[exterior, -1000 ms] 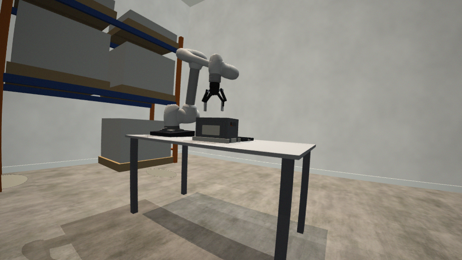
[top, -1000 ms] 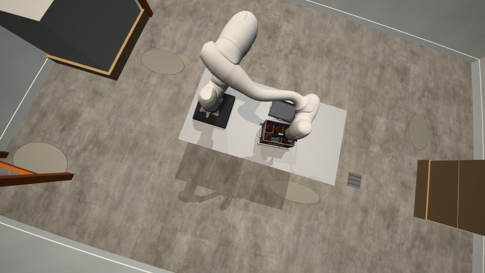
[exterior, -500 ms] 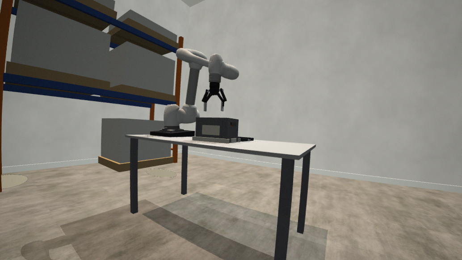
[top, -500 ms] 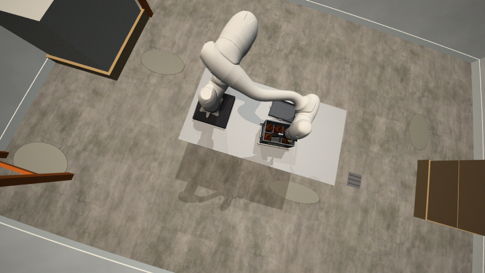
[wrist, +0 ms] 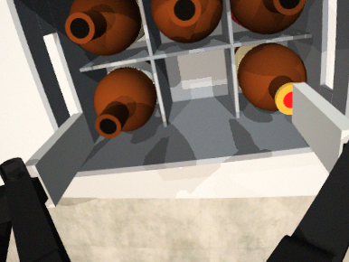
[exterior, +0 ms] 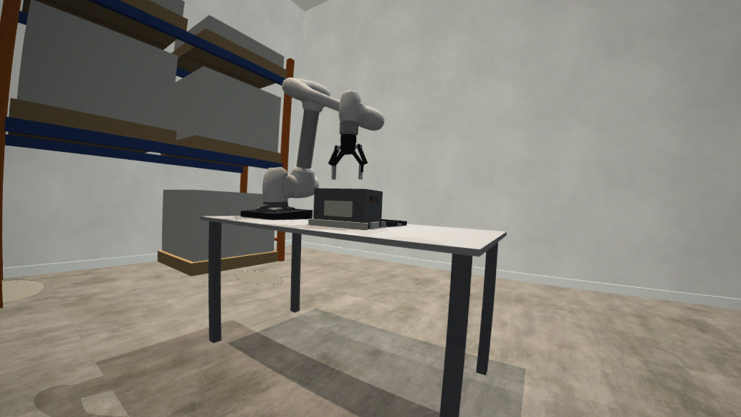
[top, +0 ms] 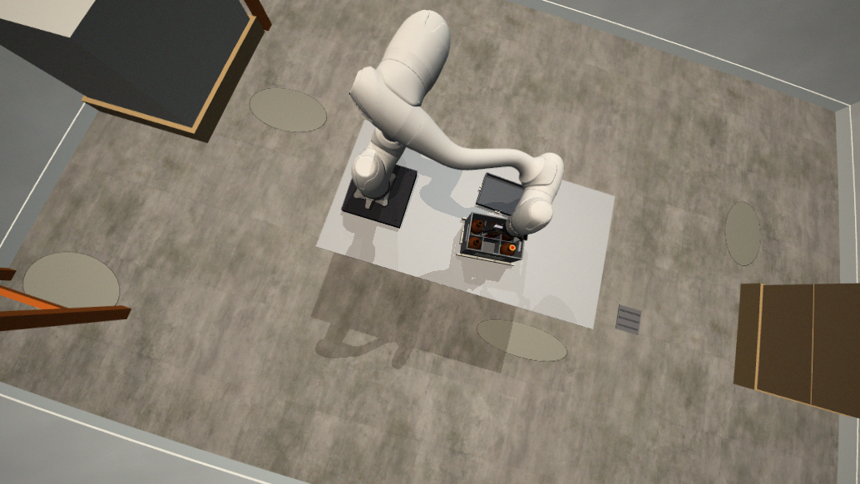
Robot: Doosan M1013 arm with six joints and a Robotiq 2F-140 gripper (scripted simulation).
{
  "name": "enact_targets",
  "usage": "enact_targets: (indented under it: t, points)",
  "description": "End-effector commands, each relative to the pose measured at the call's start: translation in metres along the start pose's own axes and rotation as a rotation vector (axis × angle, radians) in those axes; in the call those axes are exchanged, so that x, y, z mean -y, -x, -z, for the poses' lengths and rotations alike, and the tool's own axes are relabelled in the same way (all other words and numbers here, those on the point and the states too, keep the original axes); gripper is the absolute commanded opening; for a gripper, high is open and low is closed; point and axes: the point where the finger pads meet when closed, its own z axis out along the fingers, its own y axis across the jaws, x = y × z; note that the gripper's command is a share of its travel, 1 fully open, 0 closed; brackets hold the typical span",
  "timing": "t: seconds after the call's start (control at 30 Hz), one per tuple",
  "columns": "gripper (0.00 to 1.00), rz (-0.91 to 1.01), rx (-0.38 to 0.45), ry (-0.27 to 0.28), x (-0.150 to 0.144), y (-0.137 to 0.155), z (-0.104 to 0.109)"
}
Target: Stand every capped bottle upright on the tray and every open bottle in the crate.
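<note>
A dark grey crate (wrist: 186, 59) with a grid of compartments stands on the white table; it also shows in the overhead view (top: 491, 239) and the side view (exterior: 347, 205). Several brown bottles with open necks stand in it, such as the one at the near left (wrist: 123, 104). One brown bottle with a yellow and red cap (wrist: 273, 83) (top: 511, 246) stands in the near right compartment. The near middle compartment (wrist: 195, 79) is empty. The flat dark tray (top: 501, 193) lies beside the crate, empty. My gripper (wrist: 186, 116) (exterior: 347, 166) is open and empty a little above the crate, with its right finger beside the capped bottle.
The arm's black base plate (top: 380, 195) sits on the table to the left of the crate. Shelving with boxes (exterior: 129, 103) stands behind the table. A box on a pallet (exterior: 207, 233) stands on the floor.
</note>
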Motion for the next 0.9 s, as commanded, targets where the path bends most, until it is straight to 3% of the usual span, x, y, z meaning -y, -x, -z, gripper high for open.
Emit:
enact_targets:
  t: [0.0, 0.53, 0.87]
  points:
    - [1.0, 0.0, 0.0, 0.0, 0.0, -0.005, 0.0]
    - [1.0, 0.0, 0.0, 0.0, -0.003, -0.043, 0.0]
    - [1.0, 0.0, 0.0, 0.0, -0.003, -0.042, 0.0]
